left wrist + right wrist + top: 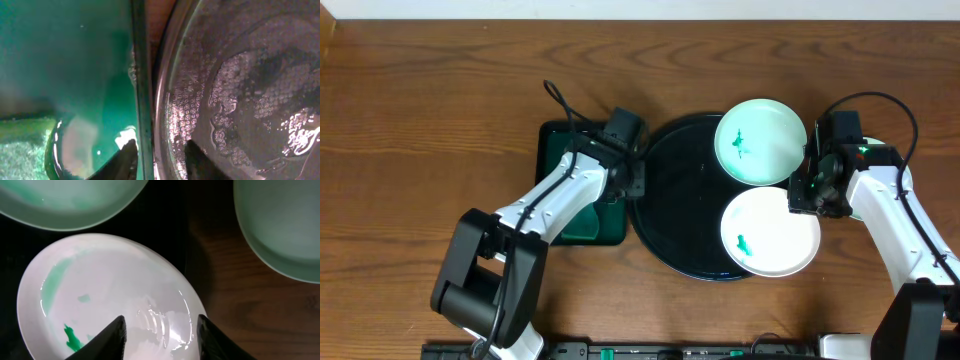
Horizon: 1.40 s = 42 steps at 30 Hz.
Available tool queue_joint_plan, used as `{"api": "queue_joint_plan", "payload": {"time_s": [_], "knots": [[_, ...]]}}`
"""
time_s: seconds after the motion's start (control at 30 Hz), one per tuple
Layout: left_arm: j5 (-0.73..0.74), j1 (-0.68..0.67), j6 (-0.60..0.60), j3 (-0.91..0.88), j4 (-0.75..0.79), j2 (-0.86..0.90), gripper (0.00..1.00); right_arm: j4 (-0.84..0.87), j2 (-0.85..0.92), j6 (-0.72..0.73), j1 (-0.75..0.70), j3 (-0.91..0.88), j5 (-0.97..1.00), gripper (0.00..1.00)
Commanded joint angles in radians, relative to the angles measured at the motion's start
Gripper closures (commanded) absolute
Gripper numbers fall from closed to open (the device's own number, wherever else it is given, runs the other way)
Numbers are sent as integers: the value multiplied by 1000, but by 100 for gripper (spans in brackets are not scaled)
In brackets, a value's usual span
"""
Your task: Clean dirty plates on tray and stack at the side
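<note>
The black round tray holds two plates. The far plate and the near plate each carry a green smear. My right gripper is open and empty, hovering just above the near plate's right side. The far plate also shows in the right wrist view. A third plate lies on the wood to the right of the tray, mostly hidden under my right arm in the overhead view. My left gripper is open and empty, its fingers straddling the black tray's left rim.
A dark green rectangular tray sits against the black tray's left side; its wall shows in the left wrist view. A green sponge lies in it and also shows in the left wrist view. Bare wooden table surrounds everything.
</note>
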Motion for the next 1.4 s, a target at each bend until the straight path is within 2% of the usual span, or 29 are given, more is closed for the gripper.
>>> {"api": "queue_joint_plan", "payload": {"time_s": [0.0,0.17,0.27,0.3,0.43,0.5,0.57,0.6,0.63,1.07,1.17,1.3,1.37], "knots": [[-31,10,-4,22,-17,-58,57,10,-5,-2,11,-1,10,53],[-31,61,-5,30,-48,-173,53,-51,-6,-2,8,49,9,53],[-31,103,-5,30,-76,-233,43,-116,-7,-2,8,103,6,52],[-32,128,-5,30,-90,-256,36,-154,-7,-2,8,134,-7,51],[-42,200,-4,30,-132,-283,30,-243,-7,-2,8,178,-17,46],[-50,238,-5,30,-151,-283,26,-281,-7,-2,8,179,-9,36],[-49,268,-5,30,-174,-282,20,-317,-7,-2,8,176,23,32],[-49,279,-5,30,-182,-282,19,-332,-7,-2,8,173,42,11],[-50,287,-5,30,-186,-282,19,-342,-7,0,8,171,49,1],[-50,297,-5,29,-187,-282,19,-344,-7,77,8,162,43,2],[-50,297,-5,30,-187,-282,19,-359,-7,78,8,161,51,17],[-50,297,-5,29,-187,-282,19,-377,-7,149,8,161,98,29],[-49,297,-5,30,-187,-282,19,-377,-7,195,8,156,119,31]]}}
